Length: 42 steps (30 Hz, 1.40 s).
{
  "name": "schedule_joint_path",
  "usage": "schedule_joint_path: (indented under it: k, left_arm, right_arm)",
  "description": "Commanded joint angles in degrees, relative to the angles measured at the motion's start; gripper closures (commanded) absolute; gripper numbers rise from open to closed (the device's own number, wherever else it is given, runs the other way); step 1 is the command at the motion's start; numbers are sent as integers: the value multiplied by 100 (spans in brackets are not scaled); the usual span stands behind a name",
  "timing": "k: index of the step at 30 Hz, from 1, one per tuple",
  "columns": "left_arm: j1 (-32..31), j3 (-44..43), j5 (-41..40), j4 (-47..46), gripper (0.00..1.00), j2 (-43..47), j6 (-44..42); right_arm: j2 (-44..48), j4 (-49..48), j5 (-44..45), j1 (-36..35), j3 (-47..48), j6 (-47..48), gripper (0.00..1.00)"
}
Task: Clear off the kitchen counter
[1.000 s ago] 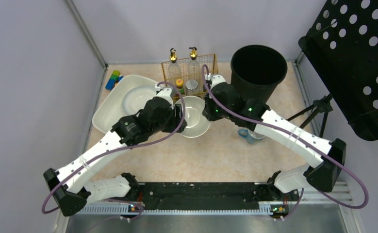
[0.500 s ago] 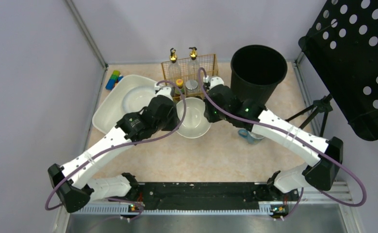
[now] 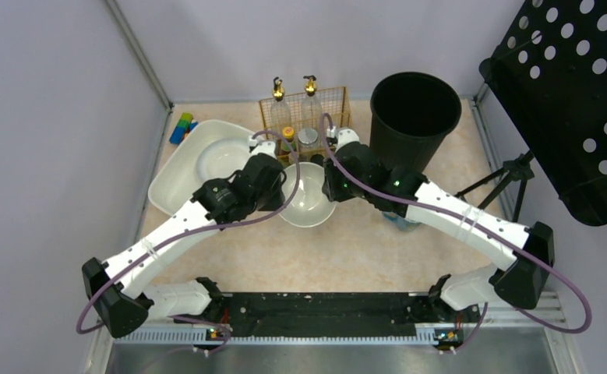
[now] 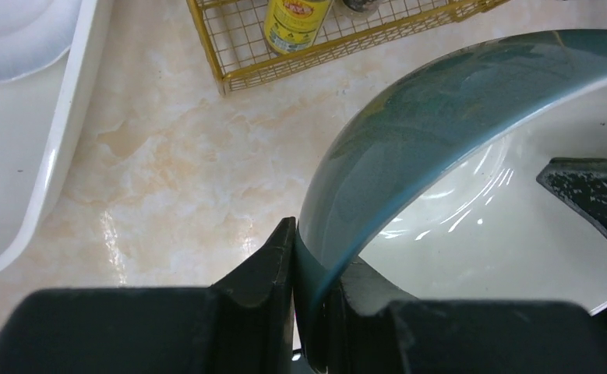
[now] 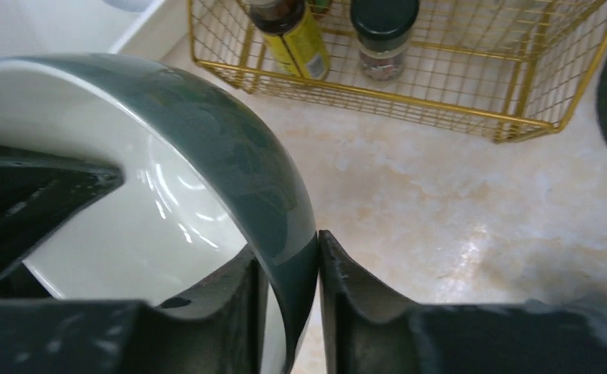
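Teal-walled bowl [image 3: 308,195] now has both arms on its rim. The left gripper [image 4: 312,261], wide a second ago, has pinched shut on one edge, while the right gripper [image 5: 288,257] is opening to release the opposite edge. This looks like a handover. The bowl is mid-counter [image 3: 362,241] with the tub [image 3: 167,183] to its left, the basket [image 3: 339,101] just behind and the bin [image 3: 414,109] to its right, so any swing is tight.

desk [image 3: 362,241] | beige-peach, faint marbled stone pattern | large flat rectangle, level | grey walls along left and rear edges
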<state>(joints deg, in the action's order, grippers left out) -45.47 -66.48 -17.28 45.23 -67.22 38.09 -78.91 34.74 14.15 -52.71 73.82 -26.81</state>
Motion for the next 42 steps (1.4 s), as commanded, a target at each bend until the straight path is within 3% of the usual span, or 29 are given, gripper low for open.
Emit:
schedule_joint_path:
  k: [1, 5, 7, 17, 22, 30, 33, 42]
  left_arm:
    - [-139, -90, 419, -209, 100, 462, -348]
    - [-137, 137, 275, -158, 100, 857, -187]
    - [-141, 206, 83, -39, 100, 1015, -103]
    - [135, 80, -809, 506, 100, 1315, 70]
    - [1510, 196, 316, 55, 100, 1353, -254]
    - [3384, -170, 1017, -187, 100, 959, -412]
    - [4236, -266, 1641, -317, 100, 663, -338]
    - [5435, -623, 2382, -729, 100, -527, 24]
  right_arm:
    - [516, -1106, -730, -56, -39, -35, 68]
    - [619, -1264, -777, -56, -255, -75, 41]
    - [678, -1266, -711, -56, -310, -96, 33]
    - [1368, -1222, 205, -48, -895, 76, 27]
    - [1581, -1278, 212, -54, -1302, -1, 27]
    - [1962, -1438, 58, -47, -1874, -145, 27]
    - [2047, -1500, -76, -50, -2001, -171, 27]
    - [2651, -1231, -40, -48, -2309, -162, 26]
